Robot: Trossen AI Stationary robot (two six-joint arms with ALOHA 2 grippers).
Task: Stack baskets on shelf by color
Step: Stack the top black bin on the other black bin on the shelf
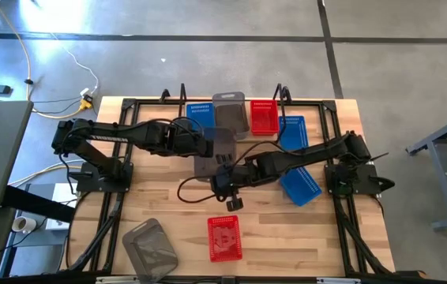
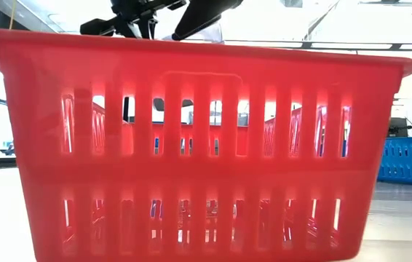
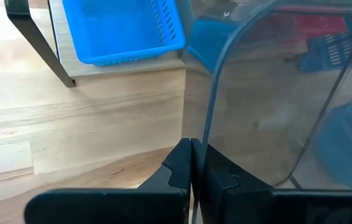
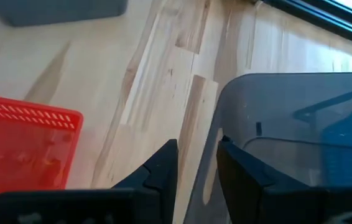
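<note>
Pinching the thin rim of a smoky grey basket (image 1: 214,154) just in front of the shelf (image 1: 283,96), left gripper (image 3: 191,163) is pressed tight on it; right gripper (image 4: 198,163) stands spread at the same basket's near rim. Looks light, stiff, prob slick plastic, so rim/slotted wall is the hold. Baskets on the shelf — blue (image 1: 198,112), grey (image 1: 229,110), red (image 1: 263,117) — look empty.

High view looks straight down; low view (nearly blocked) sits against red basket (image 2: 191,145), probably shared.
</note>
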